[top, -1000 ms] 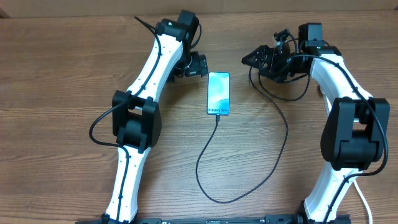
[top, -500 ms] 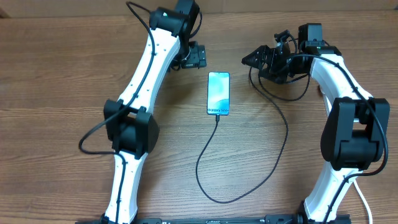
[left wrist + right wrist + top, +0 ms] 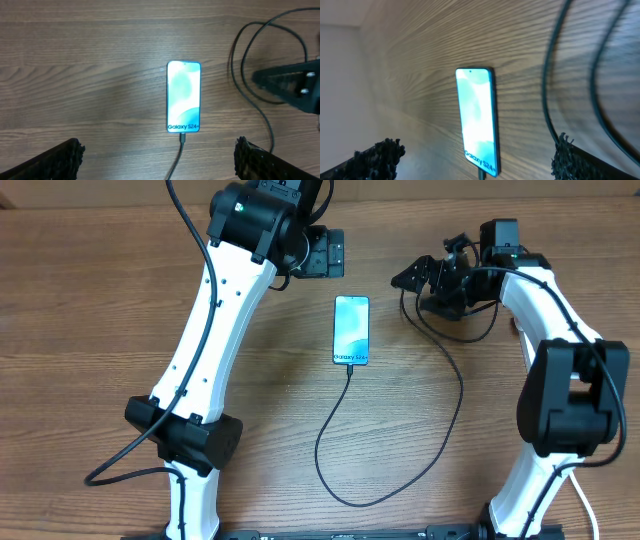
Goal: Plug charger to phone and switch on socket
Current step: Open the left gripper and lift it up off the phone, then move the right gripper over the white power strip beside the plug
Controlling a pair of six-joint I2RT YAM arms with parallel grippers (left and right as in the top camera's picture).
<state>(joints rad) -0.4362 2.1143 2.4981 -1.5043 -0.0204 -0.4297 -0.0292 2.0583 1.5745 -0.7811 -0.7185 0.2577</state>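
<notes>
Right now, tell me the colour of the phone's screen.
Flat rectangular smartphone screen: light blue-teal, best in left wrist view.

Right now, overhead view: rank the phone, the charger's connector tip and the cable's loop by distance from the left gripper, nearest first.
From the left gripper, jaws open:
1. phone, mid-table, just robot-side of the gripper.
2. connector tip, at the phone's text end.
3. cable loop, by the front edge of the table.
</notes>
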